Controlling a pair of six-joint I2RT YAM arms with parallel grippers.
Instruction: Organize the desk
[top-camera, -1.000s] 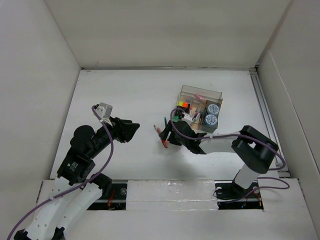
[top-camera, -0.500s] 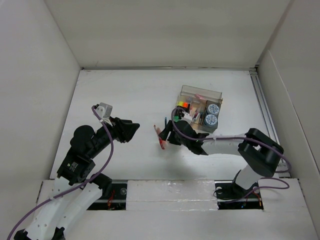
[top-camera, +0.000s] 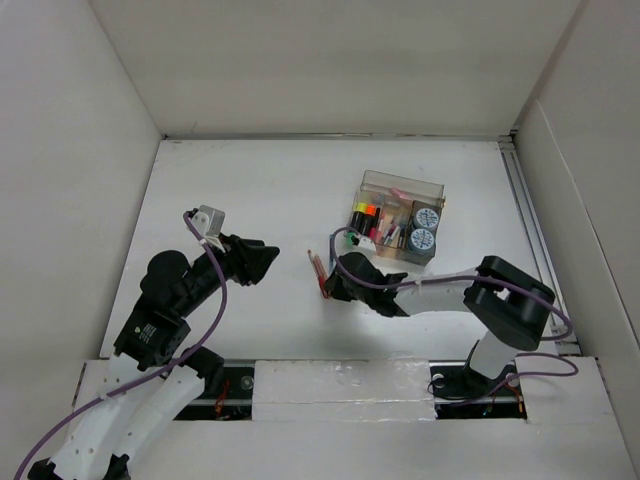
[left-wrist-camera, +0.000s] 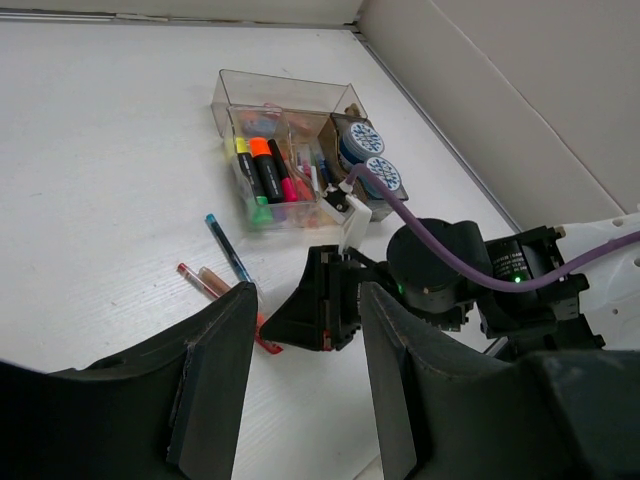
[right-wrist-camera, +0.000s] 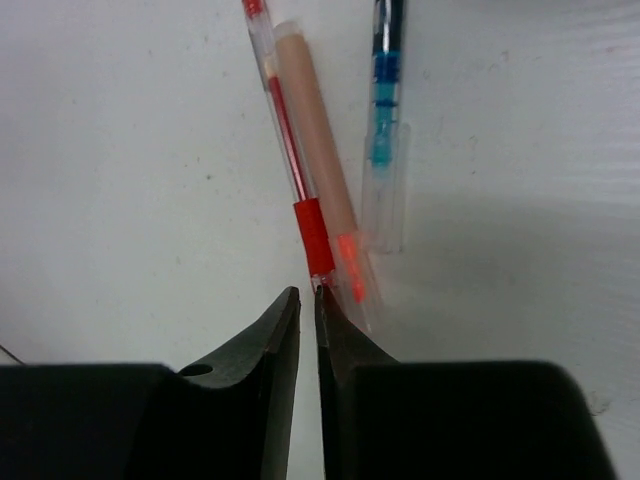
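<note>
The white desk (top-camera: 250, 190) holds three loose pens near its middle: a red pen (right-wrist-camera: 290, 140), a tan one with an orange tip (right-wrist-camera: 318, 150) and a blue one (right-wrist-camera: 385, 100). My right gripper (right-wrist-camera: 307, 292) is down at their near ends, its jaws drawn together to a thin slit. The red pen's clear tip touches the right fingertip; nothing shows between the jaws. From above, the right gripper (top-camera: 333, 285) hides the pens' (top-camera: 318, 265) lower ends. My left gripper (top-camera: 265, 258) hovers open and empty to the left, facing the right gripper (left-wrist-camera: 330, 310).
A clear organizer box (top-camera: 400, 185) stands behind the right gripper with markers, small pens and two round patterned tape rolls (top-camera: 424, 228) in its compartments. White panel walls bound the desk on three sides; a rail runs along the right edge (top-camera: 525, 200).
The right gripper's jaws have closed from wide open to nearly together at the pens' ends, and it has shifted slightly nearer. The left arm has not moved.
</note>
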